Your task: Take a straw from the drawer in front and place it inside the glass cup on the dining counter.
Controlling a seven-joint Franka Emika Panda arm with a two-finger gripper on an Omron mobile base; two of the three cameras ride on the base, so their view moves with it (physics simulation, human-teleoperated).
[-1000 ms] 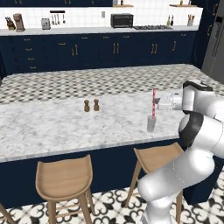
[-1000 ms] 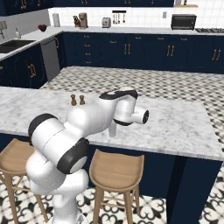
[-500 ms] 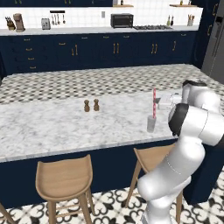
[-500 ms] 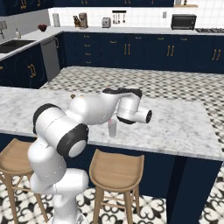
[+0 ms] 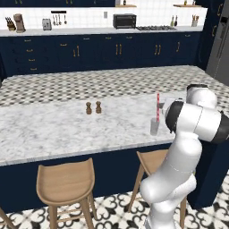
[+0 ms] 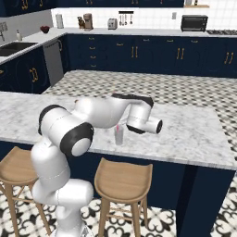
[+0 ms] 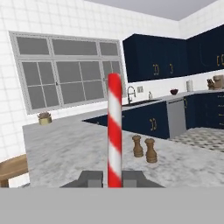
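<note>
Standing on the marble dining counter (image 5: 53, 129), toward its left half, two small brown shakers (image 5: 93, 108) sit side by side, well apart from everything else on the slab. Further right, near the counter's front edge, the glass cup (image 5: 154, 126) rests upright with the straw (image 5: 157, 106) held upright, its lower tip only at the cup's mouth, its red-and-white stripes reaching well above the rim. Just right of the cup the white arm bends in from the side, its dark-banded elbow bulking close beside the glass. From the other side of the base the cup (image 6: 119, 135) shows between the arm's forearm and the wrist, with a little pink of the straw (image 6: 119, 127) visible at its top. Looking along the hand, the gripper (image 7: 113, 178) has its two grey fingertips (image 7: 90, 178) low in the frame with the straw (image 7: 114, 131) held upright between them. Beyond the straw the shakers (image 7: 145, 148) stand on the marble. Wooden stools (image 5: 65, 183) line the counter's near side, below the slab.
</note>
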